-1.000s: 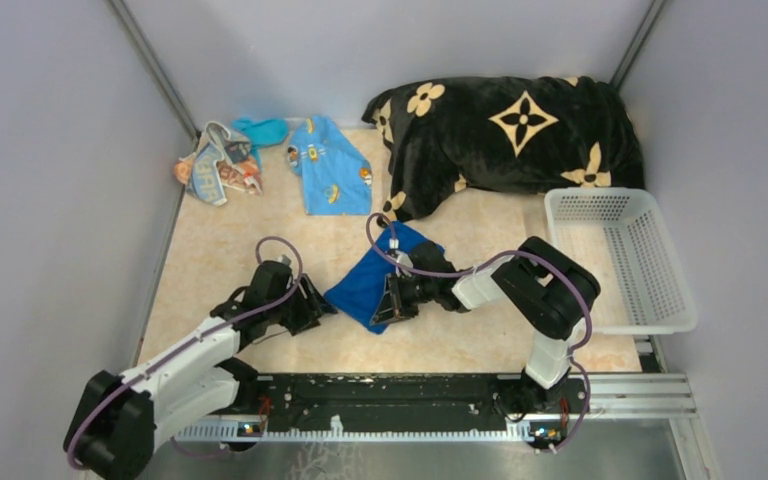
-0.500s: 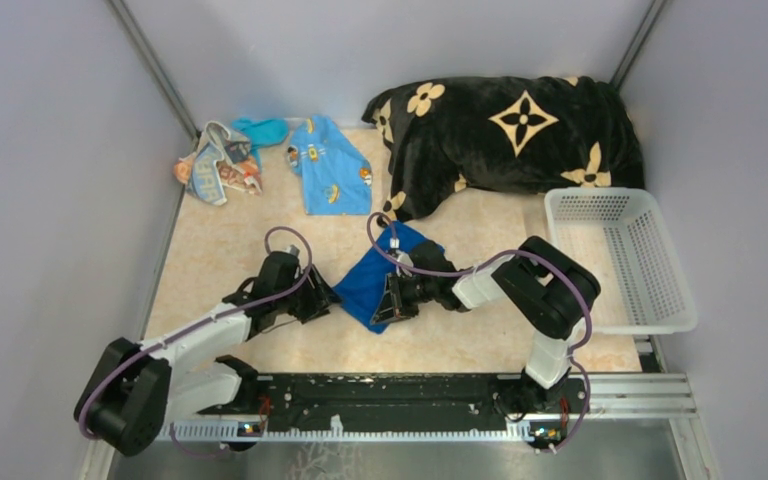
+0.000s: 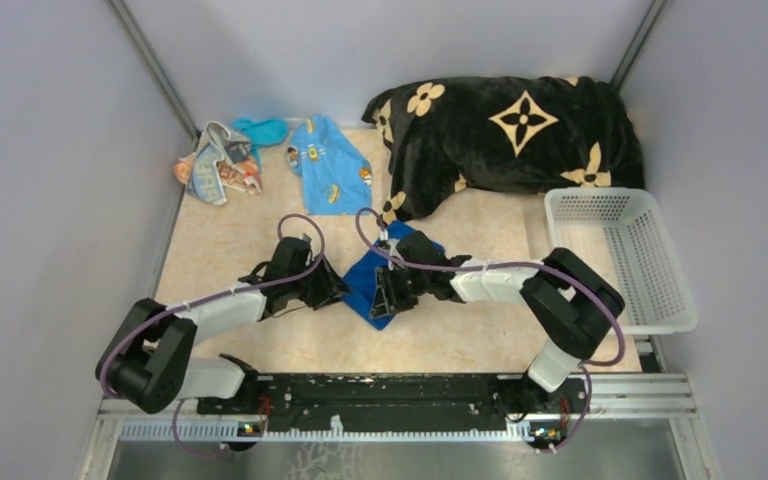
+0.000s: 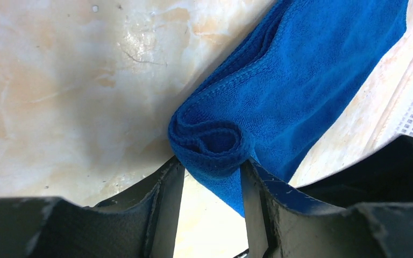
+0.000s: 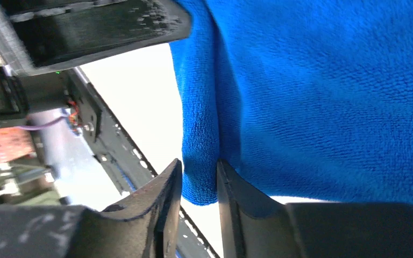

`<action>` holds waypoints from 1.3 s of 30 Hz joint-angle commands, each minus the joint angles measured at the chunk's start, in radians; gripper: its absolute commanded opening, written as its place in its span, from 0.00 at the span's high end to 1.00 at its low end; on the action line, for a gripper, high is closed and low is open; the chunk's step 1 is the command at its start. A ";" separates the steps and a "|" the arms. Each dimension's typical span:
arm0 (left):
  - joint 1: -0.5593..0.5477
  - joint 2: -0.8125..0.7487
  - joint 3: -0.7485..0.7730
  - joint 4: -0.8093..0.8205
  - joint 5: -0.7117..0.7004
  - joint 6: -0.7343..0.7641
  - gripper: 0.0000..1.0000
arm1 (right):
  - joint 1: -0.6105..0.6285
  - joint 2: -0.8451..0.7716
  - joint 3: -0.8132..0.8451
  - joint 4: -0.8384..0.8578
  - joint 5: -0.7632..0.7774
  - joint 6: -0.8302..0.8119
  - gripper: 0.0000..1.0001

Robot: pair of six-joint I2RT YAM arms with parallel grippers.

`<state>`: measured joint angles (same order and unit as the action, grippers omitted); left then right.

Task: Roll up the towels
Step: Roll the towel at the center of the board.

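The dark blue towel [image 3: 376, 283] lies partly rolled at the table's middle, between both grippers. My left gripper [image 3: 333, 292] is at its left end; in the left wrist view the rolled end [image 4: 211, 144] sits pinched between the fingertips [image 4: 168, 200]. My right gripper [image 3: 384, 301] is partly open around the towel's near folded edge [image 5: 200, 161]. The striped towel [image 3: 215, 165], the turquoise towel [image 3: 263, 130] and the light blue printed towel [image 3: 330, 172] lie crumpled or spread at the back left, away from both grippers.
A large black blanket with tan flowers [image 3: 510, 125] is heaped at the back right. A white mesh basket [image 3: 620, 260] stands at the right edge. Grey walls close in both sides. The black base rail [image 3: 390, 395] runs along the near edge.
My left arm has swung right and reached the towel's left end. My right gripper has started to open, and the towel has bunched narrower between the two grippers.
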<state>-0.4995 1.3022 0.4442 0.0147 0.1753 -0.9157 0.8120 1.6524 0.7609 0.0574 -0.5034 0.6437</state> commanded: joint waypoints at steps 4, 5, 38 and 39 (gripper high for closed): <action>-0.005 0.071 -0.015 -0.092 -0.052 0.055 0.50 | 0.178 -0.136 0.196 -0.338 0.462 -0.206 0.63; -0.006 0.070 -0.016 -0.094 -0.056 0.057 0.50 | 0.199 -0.140 0.210 -0.345 0.507 -0.219 0.62; -0.015 0.092 0.017 -0.138 -0.082 0.077 0.46 | 0.337 0.100 0.174 -0.387 0.720 -0.387 0.57; -0.015 0.092 0.020 -0.142 -0.085 0.079 0.46 | 0.344 0.108 0.180 -0.414 0.753 -0.390 0.57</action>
<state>-0.5110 1.3602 0.4919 0.0196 0.1848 -0.8890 1.1297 1.7054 0.9695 -0.2150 0.1215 0.2794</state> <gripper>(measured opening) 0.532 0.428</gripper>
